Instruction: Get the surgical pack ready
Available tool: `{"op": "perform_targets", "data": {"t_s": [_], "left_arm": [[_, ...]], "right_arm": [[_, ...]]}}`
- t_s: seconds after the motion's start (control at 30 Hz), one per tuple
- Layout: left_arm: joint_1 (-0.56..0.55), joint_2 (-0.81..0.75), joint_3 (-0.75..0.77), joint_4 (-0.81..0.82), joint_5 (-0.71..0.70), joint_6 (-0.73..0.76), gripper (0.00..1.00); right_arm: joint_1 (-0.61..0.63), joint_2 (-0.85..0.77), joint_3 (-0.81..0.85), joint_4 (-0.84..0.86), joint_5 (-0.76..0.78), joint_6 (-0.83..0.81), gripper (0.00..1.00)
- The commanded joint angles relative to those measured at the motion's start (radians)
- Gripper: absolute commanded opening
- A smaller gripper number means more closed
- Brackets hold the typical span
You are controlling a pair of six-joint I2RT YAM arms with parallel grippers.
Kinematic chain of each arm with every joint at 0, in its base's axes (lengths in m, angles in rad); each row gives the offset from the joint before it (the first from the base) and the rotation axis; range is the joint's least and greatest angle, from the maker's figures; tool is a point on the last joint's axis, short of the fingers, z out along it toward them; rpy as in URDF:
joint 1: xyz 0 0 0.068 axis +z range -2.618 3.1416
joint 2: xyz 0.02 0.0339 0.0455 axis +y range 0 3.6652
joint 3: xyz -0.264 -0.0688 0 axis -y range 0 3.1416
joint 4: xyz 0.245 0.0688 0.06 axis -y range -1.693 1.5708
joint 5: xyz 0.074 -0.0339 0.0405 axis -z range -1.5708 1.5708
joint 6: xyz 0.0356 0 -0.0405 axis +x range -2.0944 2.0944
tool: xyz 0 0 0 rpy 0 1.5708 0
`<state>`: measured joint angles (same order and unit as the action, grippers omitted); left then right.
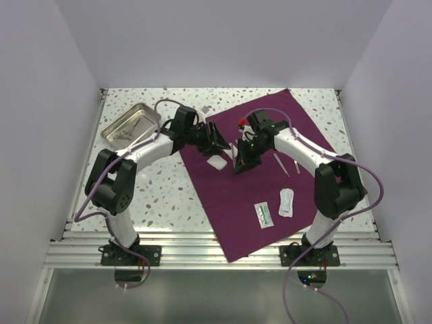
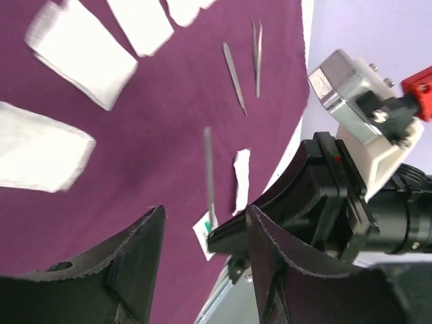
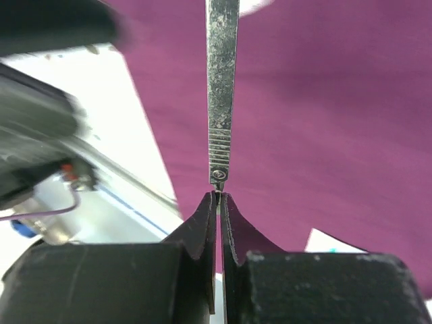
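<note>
The surgical pack's purple cloth [image 1: 229, 209] lies spread flat as a wide sheet across the table. My right gripper [image 3: 219, 196] hangs over its middle, shut on the end of a flat metal scalpel handle [image 3: 221, 88] that points away from the fingers. In the left wrist view the same handle [image 2: 208, 169] hangs above the cloth [image 2: 148, 148], pinched by the right gripper's black fingers [image 2: 283, 209]. My left gripper [image 2: 206, 212] is open and holds nothing, close beside the right one, at the cloth's left edge [image 1: 217, 140].
White gauze pads [image 2: 81, 50] lie on the cloth, and beside them lie tweezers [image 2: 256, 54] and a slim metal tool [image 2: 234, 67]. A sealed packet and a white pad lie nearer the front. A steel tray [image 1: 131, 125] holding instruments stands at the back left.
</note>
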<state>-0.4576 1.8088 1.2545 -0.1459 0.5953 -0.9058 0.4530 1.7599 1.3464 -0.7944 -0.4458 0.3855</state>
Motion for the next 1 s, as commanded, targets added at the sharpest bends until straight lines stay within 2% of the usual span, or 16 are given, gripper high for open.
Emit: {"op": "perform_targets", "data": {"t_s": [0.0,0.23,0.33,0.37,0.53,0.6,0.63,0.67,0.7,0.73,0.8,0.9,0.97], "left_arm": [[-0.023,0.006,-0.038,0.112,0.049,-0.080,0.53],[-0.030,0.014,-0.047,0.103,0.044,-0.084,0.51],[-0.030,0.030,-0.033,0.111,0.052,-0.084,0.40],[-0.029,0.037,-0.027,0.112,0.057,-0.082,0.29],[-0.023,0.080,0.002,0.129,0.089,-0.085,0.00],[-0.016,0.092,0.011,0.129,0.100,-0.079,0.00],[-0.004,0.092,0.019,0.120,0.095,-0.068,0.00],[0.005,0.092,0.045,0.099,0.084,-0.021,0.00],[0.016,0.095,0.068,0.063,0.069,0.017,0.00],[0.042,0.099,0.097,-0.039,0.019,0.065,0.00],[0.077,0.122,0.196,-0.151,-0.043,0.229,0.00],[0.178,0.168,0.337,-0.395,-0.239,0.448,0.00],[0.223,0.193,0.426,-0.455,-0.323,0.595,0.00]], "right_arm": [[0.016,-0.039,0.031,0.118,-0.094,0.113,0.00],[0.024,-0.037,0.057,0.155,-0.128,0.159,0.00],[0.030,-0.027,0.071,0.156,-0.136,0.161,0.00],[0.033,-0.028,0.074,0.153,-0.136,0.161,0.00],[0.033,-0.020,0.082,0.149,-0.133,0.158,0.00],[0.032,-0.013,0.086,0.146,-0.126,0.156,0.00],[0.032,-0.005,0.100,0.109,-0.114,0.147,0.04],[0.033,0.001,0.112,0.083,-0.081,0.123,0.26],[0.032,0.003,0.126,0.058,-0.047,0.106,0.34],[0.033,0.009,0.157,0.028,-0.012,0.087,0.41],[0.029,0.030,0.194,-0.080,0.099,0.025,0.53],[0.013,0.052,0.240,-0.176,0.200,-0.052,0.54],[-0.016,0.049,0.237,-0.198,0.211,-0.082,0.52]]}}
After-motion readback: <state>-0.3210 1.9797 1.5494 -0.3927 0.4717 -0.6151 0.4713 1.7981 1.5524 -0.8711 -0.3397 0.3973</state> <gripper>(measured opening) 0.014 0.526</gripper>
